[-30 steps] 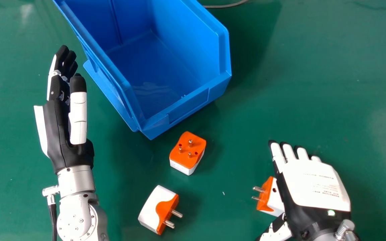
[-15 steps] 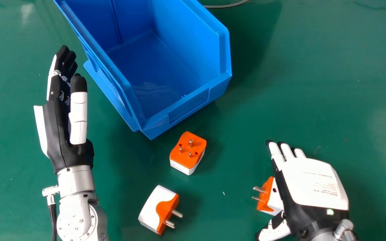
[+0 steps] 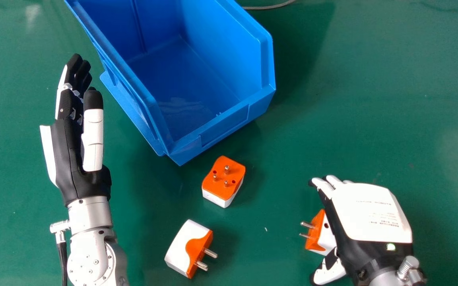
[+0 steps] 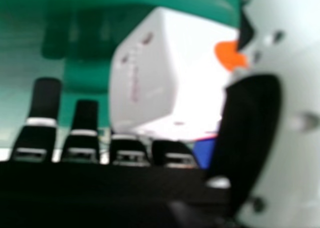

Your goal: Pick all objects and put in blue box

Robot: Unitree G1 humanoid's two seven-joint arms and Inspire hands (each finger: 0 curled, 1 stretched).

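Head view: plug adapter (image 3: 325,238) under my right hand (image 3: 368,216), grip impossible to tell; I should squeeze evenly before lifting. Left hand (image 3: 68,159): released.

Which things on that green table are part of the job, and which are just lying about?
Part of the job:
- blue box
- middle plug, nearest the box
- left plug
- right plug, partly under the right hand

Just lying about:
- grey cable, beyond the box
- tiny white speck
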